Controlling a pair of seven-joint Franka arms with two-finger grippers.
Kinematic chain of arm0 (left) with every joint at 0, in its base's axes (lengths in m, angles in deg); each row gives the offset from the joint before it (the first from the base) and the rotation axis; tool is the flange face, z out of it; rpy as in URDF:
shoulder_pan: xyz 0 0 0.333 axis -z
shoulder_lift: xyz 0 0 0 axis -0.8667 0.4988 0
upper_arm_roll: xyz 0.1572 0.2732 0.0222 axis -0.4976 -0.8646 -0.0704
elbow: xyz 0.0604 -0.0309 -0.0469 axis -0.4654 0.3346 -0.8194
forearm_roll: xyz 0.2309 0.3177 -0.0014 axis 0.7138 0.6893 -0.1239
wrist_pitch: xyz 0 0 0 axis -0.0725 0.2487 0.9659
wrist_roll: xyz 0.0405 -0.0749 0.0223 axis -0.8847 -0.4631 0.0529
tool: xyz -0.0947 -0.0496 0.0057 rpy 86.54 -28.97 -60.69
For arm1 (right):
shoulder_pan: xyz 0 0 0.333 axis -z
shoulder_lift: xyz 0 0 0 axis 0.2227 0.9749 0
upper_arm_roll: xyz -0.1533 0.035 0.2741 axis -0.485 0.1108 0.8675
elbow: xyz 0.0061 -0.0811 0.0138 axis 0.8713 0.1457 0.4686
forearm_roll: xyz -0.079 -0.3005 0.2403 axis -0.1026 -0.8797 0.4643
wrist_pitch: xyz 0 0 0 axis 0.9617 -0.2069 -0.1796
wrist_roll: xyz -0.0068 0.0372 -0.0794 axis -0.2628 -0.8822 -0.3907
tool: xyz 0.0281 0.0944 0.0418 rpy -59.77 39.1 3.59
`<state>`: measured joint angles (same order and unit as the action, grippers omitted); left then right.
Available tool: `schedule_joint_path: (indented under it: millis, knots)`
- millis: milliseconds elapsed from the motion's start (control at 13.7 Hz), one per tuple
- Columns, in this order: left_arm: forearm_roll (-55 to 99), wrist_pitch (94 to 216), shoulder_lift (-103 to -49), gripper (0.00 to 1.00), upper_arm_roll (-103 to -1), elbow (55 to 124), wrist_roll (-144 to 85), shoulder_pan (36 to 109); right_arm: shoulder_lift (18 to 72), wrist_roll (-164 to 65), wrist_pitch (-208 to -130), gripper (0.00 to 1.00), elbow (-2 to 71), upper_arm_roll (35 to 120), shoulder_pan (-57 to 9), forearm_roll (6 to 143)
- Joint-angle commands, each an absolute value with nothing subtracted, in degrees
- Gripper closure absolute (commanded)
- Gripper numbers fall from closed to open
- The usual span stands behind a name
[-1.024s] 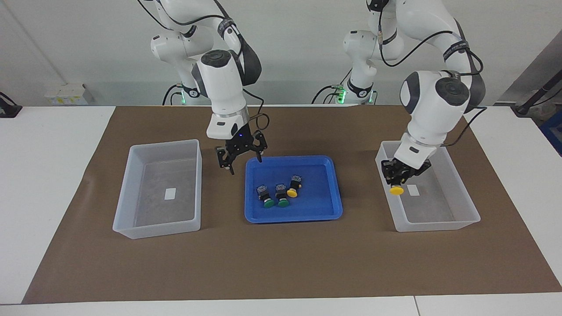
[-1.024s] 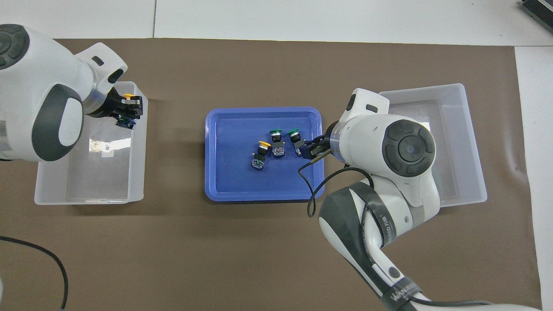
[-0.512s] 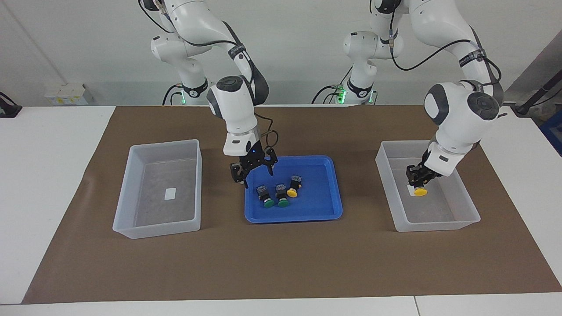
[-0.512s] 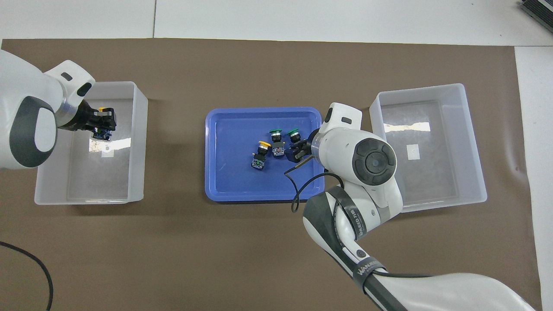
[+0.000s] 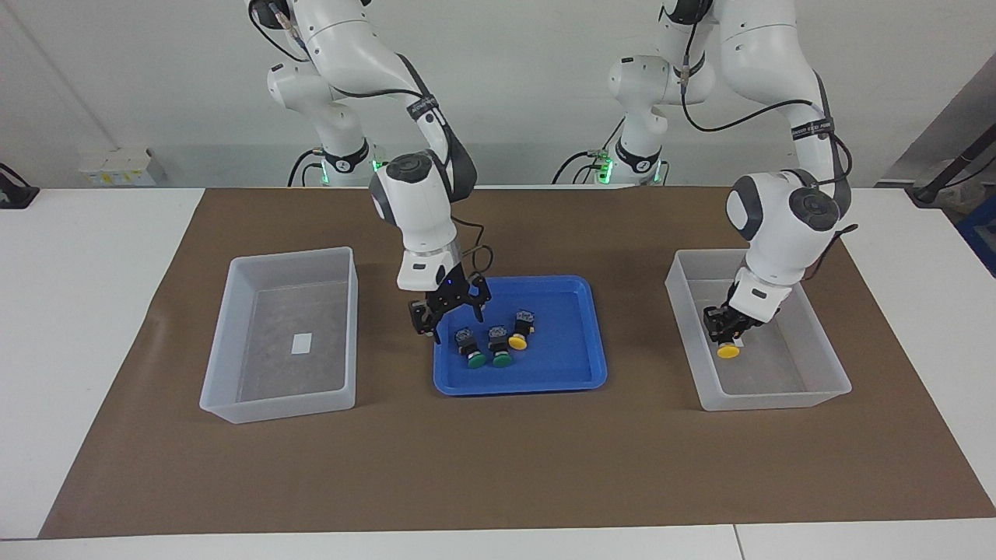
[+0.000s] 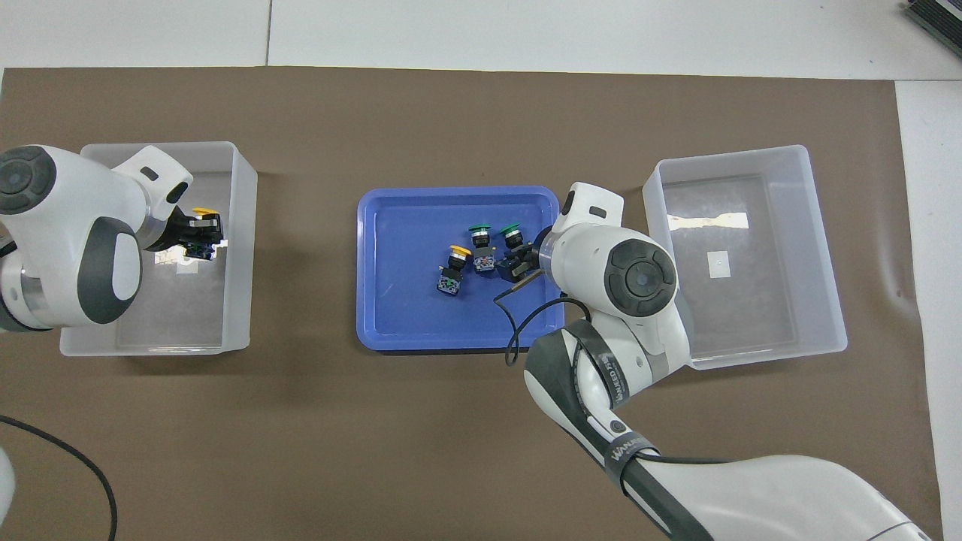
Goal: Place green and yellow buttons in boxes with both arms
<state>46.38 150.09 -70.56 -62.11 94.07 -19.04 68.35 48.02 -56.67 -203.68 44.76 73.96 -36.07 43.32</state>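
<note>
My left gripper [image 5: 726, 330] is shut on a yellow button [image 5: 729, 351] and holds it low inside the translucent box [image 5: 778, 400] at the left arm's end of the table. The overhead view shows this gripper [image 6: 197, 240], the yellow button's cap [image 6: 203, 213] and the box [image 6: 240, 300]. My right gripper [image 5: 457, 323] is open, low over the blue tray [image 5: 521, 385], just above a green button [image 5: 475, 359]. A second green button [image 5: 501, 359] and a yellow button [image 5: 517, 341] lie beside it. The box [image 5: 280, 404] at the right arm's end holds only a white label.
In the overhead view the blue tray [image 6: 391, 300] lies mid-table between the two boxes, with my right gripper [image 6: 517, 264] next to a green button [image 6: 511, 230]. A brown mat [image 5: 498, 467] covers the table. A black cable loops off the right wrist over the tray.
My left gripper has gone down into its box with the yellow button. My right gripper has moved from beside the tray down over it, close to the green button.
</note>
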Motion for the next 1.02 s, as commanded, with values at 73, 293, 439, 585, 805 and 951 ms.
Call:
schedule_joint_path:
  millis: [73,293,439,585,805,951]
  knots:
    - [46.53,153.13,-70.32,0.94,-61.82,95.77,-19.23,66.85,50.57,-58.17,-210.02,0.35,45.76,74.05,-36.86,42.59]
    - [46.62,152.60,-70.23,0.18,-61.82,95.42,-18.62,66.58,50.84,-58.26,-211.70,0.36,47.16,74.05,-36.86,42.59]
    - [46.70,152.34,-70.14,0.00,-61.82,95.07,-18.44,66.58,51.02,-58.26,-213.98,0.36,48.48,74.05,-36.86,42.59]
    - [46.79,150.16,-69.88,0.00,-61.82,93.06,-18.35,66.58,51.02,-58.26,-214.25,0.36,49.01,74.05,-36.86,42.59]
    - [47.23,140.24,-67.87,0.00,-61.74,84.11,-18.35,67.11,50.75,-58.35,-214.34,0.45,50.15,74.05,-36.95,42.59]
    - [47.23,132.51,-66.63,0.00,-61.74,76.47,-18.35,67.29,50.66,-61.66,-214.25,0.70,50.24,73.97,-37.12,42.59]
